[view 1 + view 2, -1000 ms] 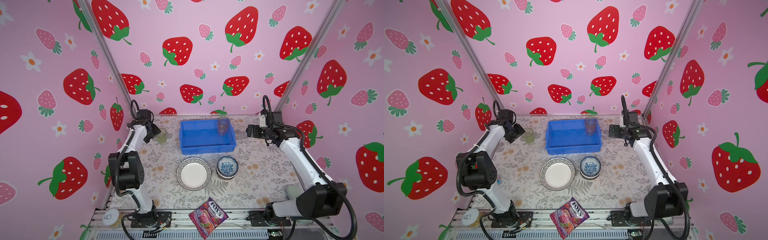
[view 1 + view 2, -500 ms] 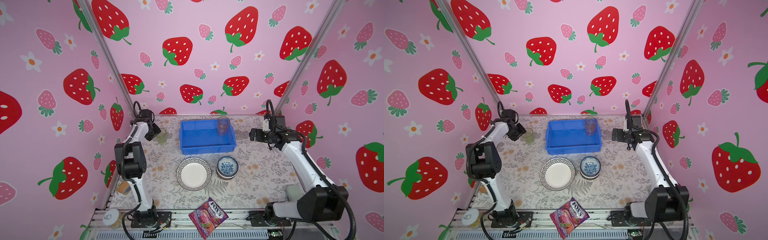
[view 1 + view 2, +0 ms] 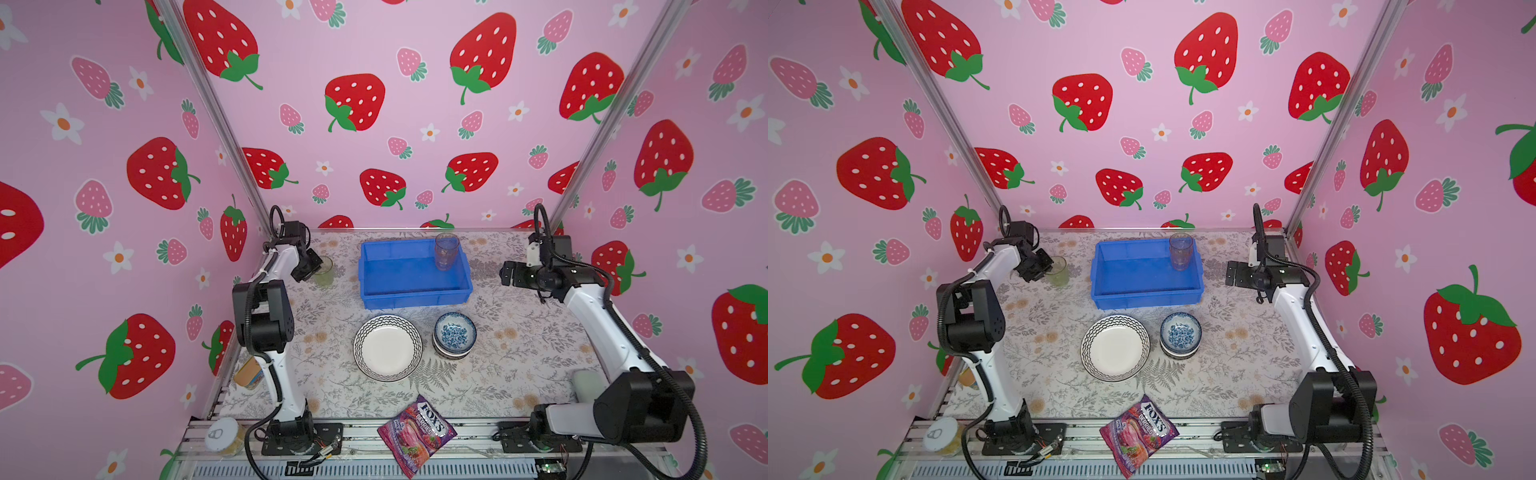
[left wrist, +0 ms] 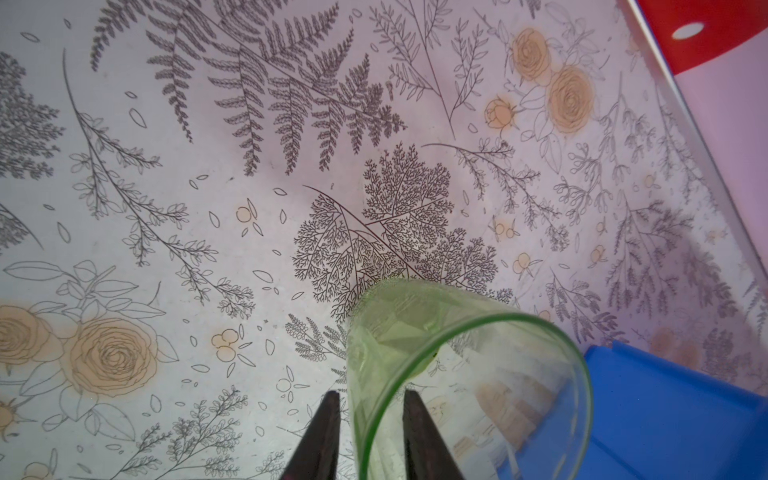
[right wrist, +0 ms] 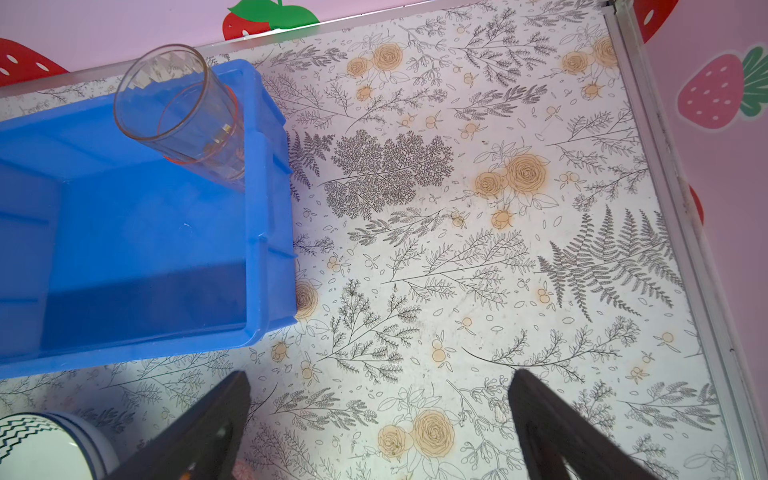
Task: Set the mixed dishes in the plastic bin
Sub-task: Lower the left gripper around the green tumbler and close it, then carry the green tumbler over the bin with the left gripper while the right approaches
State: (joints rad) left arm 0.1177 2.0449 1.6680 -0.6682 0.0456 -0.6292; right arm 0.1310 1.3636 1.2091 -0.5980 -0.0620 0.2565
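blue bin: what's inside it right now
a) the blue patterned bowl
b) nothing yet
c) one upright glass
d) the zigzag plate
c: a single glass stands upright in the far right corner of the blue bin, while the zigzag plate and the patterned bowl sit on the table in front of it.

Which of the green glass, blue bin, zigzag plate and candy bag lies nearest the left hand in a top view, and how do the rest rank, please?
1. green glass: right at the left hand, far left.
2. blue bin: far middle.
3. zigzag plate: table centre.
4. candy bag: front edge.
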